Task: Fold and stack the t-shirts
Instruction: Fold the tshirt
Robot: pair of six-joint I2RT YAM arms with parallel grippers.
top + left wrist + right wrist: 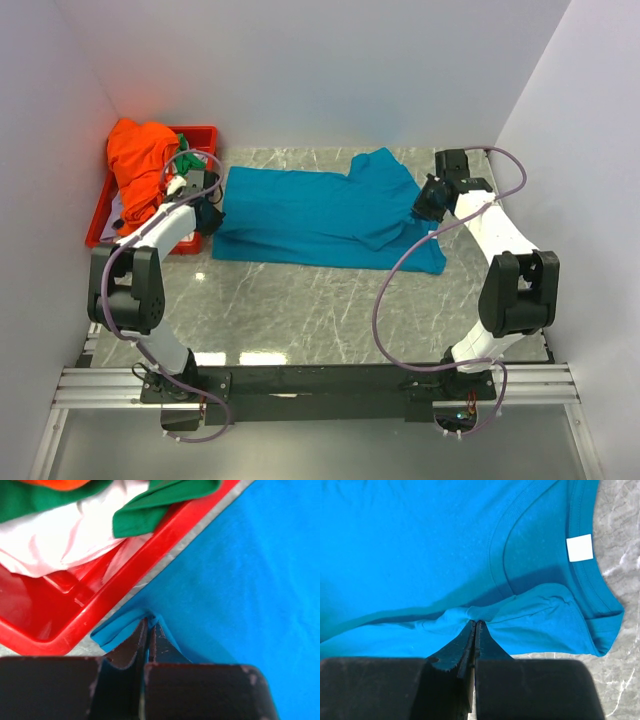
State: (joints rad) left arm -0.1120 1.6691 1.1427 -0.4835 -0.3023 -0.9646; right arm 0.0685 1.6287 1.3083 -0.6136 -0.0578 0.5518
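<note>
Top external first: see the teal-blue t-shirt point(310, 215) spread across the middle of the table point(300, 310), already partly doubled over, neck end to the right, hem end to the left just beside the red tray point(205, 131). Left wrist next: find the left pincer point(148, 625) closed on a pinch of cloth at a hem corner, close to the tray wall. Right wrist last: find the right pincer point(474, 626) closed on a bunched pinch of cloth near the collar, with the white label point(580, 547) off to one side.

Judged as a fold of this shirt, gripped at both ends. To do it well:
- Raise both pincers together and to the same height, to avoid a sagging middle.
- Hold the cloth taut between the two grips.
- Carry the gripped edge across in one even sweep.
- Steer the left corner clear of the tray wall.
- Line up the edges on the table before letting go.

As for the tray: holds the orange t-shirt point(140, 165), heaped and spilling over the left rim, the green t-shirt point(165, 505) crumpled beside it, and a pale white cloth point(75, 545) underneath. Neither shirt folded yet, by the look.
</note>
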